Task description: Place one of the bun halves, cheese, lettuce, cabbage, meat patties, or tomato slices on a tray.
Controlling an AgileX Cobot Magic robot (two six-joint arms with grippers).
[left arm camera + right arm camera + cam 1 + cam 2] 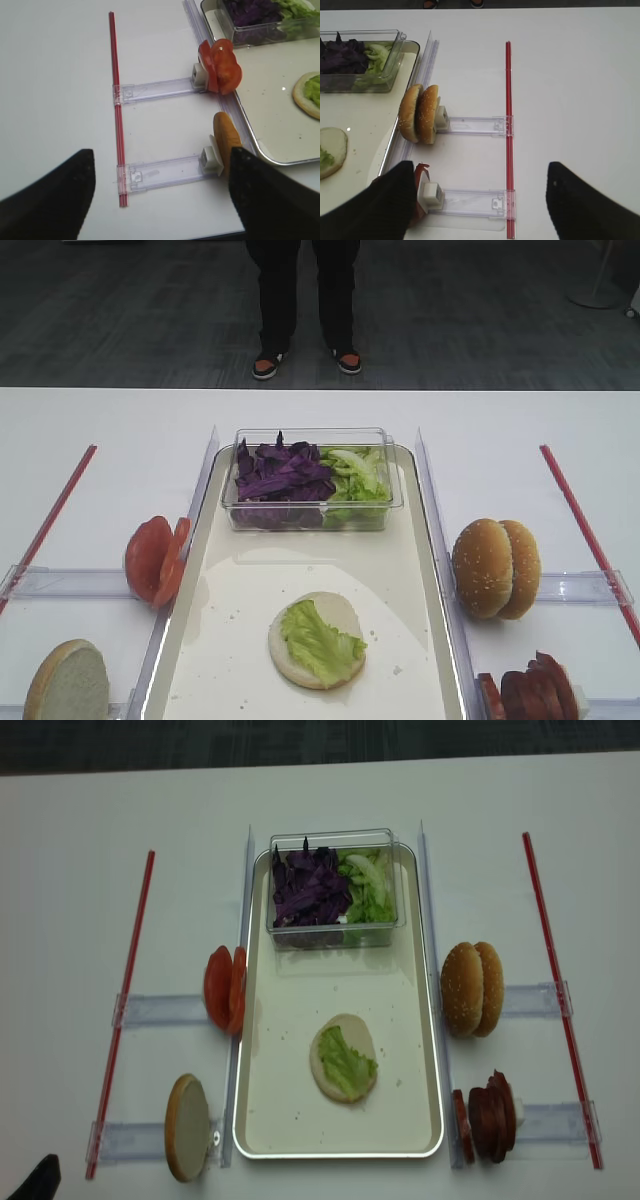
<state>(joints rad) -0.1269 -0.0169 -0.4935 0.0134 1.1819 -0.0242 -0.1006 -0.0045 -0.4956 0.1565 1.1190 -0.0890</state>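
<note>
On the cream tray point(230, 600) lies a bun half point(340, 615), cut face up, with a lettuce leaf point(318, 642) on it. Two bun halves point(495, 568) stand on edge right of the tray, with the meat patties point(530, 692) nearer. On the left stand tomato slices point(157, 560) and another bun half point(68, 682). Cabbage point(282, 475) and more lettuce point(358, 475) fill a clear tub. Cheese is out of view. My right gripper point(480, 200) is open over the table, its left finger covering the patties point(422, 172). My left gripper point(160, 195) is open, its right finger beside the bun half point(226, 140).
The clear tub point(310, 505) stands at the tray's far end. Clear plastic holders point(470, 200) run out from both long sides of the tray to red strips point(585, 530) on the white table. A person's legs point(305, 300) stand beyond the far edge.
</note>
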